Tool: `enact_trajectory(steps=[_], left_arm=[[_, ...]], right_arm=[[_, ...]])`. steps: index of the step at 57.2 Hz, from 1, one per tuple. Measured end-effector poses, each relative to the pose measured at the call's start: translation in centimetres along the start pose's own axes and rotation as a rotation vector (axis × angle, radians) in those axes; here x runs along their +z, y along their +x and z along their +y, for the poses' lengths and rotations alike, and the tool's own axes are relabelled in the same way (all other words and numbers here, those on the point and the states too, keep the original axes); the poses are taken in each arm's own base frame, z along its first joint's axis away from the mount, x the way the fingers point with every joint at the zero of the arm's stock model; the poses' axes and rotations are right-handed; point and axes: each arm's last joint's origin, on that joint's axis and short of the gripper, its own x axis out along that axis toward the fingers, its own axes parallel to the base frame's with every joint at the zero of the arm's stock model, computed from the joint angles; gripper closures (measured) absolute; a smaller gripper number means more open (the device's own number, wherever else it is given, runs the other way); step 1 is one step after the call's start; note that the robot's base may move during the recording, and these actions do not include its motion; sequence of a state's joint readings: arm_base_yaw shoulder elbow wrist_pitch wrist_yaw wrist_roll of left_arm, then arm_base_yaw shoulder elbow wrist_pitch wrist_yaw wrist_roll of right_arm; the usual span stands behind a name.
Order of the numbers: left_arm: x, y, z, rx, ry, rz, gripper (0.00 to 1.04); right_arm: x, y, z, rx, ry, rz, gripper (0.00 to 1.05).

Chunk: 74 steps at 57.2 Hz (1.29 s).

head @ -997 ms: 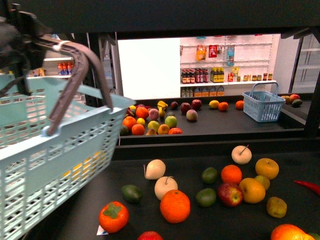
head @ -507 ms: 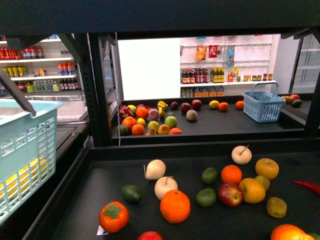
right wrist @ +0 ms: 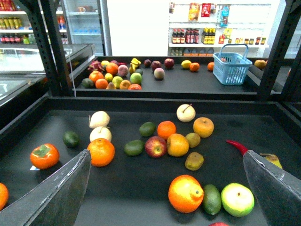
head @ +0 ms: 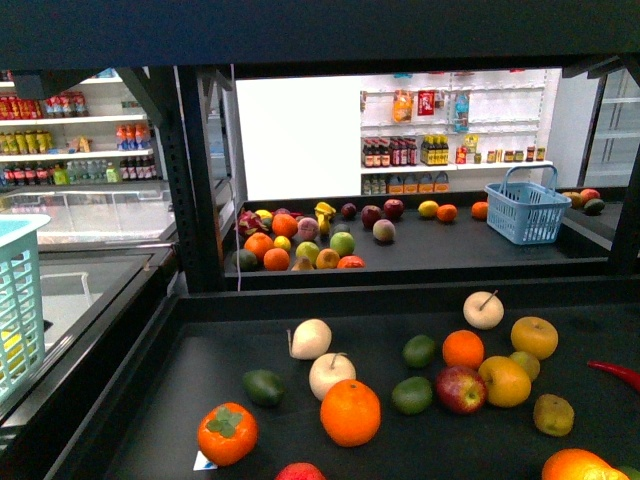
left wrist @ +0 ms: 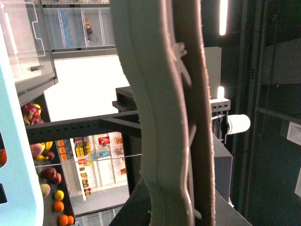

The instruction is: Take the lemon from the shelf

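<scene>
Well, nothing of the pick is done yet: my right gripper (right wrist: pixel 165 157) hangs over the near tray of the shelf (head: pixel 180 370) with its jaws spread wide and nothing between them. The lemon (head: pixel 428 208), as best I can judge, is the yellow oval on the farther tray, just beside an orange (head: pixel 447 212) and well apart from me. Nothing on the near tray looks plainly like one. So the reach, the closing and the lift all remain.

My left wrist view is filled by the handles (left wrist: pixel 164 117) of a pale blue basket (head: pixel 18 300), seen at the far left of the front view. Whether my left jaws pinch them I cannot tell. Something yellowish shows through its mesh, too unclear to name. A second blue basket (head: pixel 527 212) stands on the farther tray, its contents hidden.
</scene>
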<state>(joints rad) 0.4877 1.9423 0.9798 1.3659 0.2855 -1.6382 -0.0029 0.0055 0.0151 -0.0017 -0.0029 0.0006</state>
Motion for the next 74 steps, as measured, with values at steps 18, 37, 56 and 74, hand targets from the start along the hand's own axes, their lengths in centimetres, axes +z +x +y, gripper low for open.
enact_trajectory(steps=[18,37,56,74], left_arm=[[1.4,-0.9,2.6,0.053,-0.015,-0.035,0.98],[1.5,-1.0,3.0,0.063,-0.019,-0.037,0.92],[1.5,-0.9,2.9,0.059,-0.019,-0.036,0.36],[2.3,-3.1,2.7,0.125,0.008,0.026,0.08]], right_arm=[[0.0,0.0,0.0,0.0,0.0,0.0,0.07],[0.0,0.0,0.0,0.0,0.0,0.0,0.07],[0.0,0.0,0.0,0.0,0.0,0.0,0.07],[0.0,0.0,0.0,0.0,0.0,0.0,0.07]])
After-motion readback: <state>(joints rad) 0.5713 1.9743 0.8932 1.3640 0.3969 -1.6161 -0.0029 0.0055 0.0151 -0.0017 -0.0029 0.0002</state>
